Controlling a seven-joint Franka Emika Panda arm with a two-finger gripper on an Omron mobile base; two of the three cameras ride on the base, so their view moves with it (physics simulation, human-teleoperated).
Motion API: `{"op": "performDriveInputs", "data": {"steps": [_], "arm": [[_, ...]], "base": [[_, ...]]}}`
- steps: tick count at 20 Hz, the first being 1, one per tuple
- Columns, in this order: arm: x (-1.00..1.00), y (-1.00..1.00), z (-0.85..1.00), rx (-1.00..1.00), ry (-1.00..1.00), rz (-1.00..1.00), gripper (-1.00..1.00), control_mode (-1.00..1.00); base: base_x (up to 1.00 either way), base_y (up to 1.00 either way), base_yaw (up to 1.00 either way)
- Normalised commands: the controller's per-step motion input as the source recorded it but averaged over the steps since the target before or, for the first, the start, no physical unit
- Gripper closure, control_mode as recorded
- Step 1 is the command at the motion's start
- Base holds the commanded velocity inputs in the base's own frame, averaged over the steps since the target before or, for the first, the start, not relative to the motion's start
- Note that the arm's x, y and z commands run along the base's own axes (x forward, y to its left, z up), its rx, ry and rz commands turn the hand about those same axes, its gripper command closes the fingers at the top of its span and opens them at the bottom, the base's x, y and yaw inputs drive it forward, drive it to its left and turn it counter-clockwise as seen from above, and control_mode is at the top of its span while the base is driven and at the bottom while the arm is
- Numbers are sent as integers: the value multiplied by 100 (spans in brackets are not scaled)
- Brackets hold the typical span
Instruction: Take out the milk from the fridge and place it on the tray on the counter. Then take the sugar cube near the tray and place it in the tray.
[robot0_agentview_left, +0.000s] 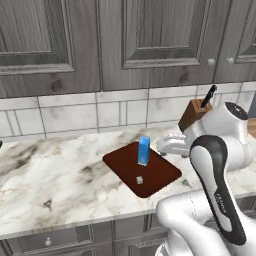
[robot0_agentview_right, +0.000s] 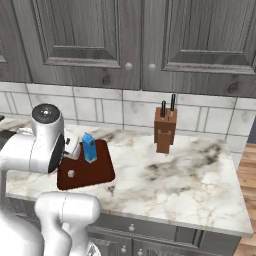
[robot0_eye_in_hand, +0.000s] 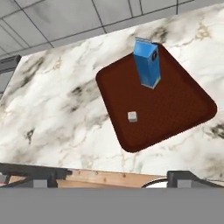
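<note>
The blue milk carton (robot0_agentview_left: 144, 151) (robot0_agentview_right: 89, 148) (robot0_eye_in_hand: 147, 63) stands upright on the far part of the dark red-brown tray (robot0_agentview_left: 160, 172) (robot0_agentview_right: 97, 172) (robot0_eye_in_hand: 175, 109). The small pale sugar cube (robot0_agentview_left: 140, 180) (robot0_agentview_right: 71, 174) (robot0_eye_in_hand: 132, 116) lies on the tray's near part, apart from the carton. My gripper (robot0_eye_in_hand: 116, 178) is open and holds nothing. It hangs above the tray's near side, and its dark fingertips (robot0_eye_in_hand: 188, 178) are spread wide. The tray rests on the marbled counter (robot0_agentview_left: 55, 175) (robot0_agentview_right: 175, 170) (robot0_eye_in_hand: 61, 109). The fridge is out of view.
A wooden knife block (robot0_agentview_left: 196, 114) (robot0_agentview_right: 165, 129) with dark handles stands by the tiled wall, right of the tray. Grey wall cabinets hang above. Grey drawer fronts (robot0_agentview_right: 150, 235) run under the counter's front edge. My own arm rises close beside the tray.
</note>
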Motion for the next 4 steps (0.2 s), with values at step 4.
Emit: {"op": "performDriveInputs", "data": {"steps": [4], "arm": [[-64, -13, 100, 11, -6, -4, -100, -100]], "base": [[0, 0, 0]]}}
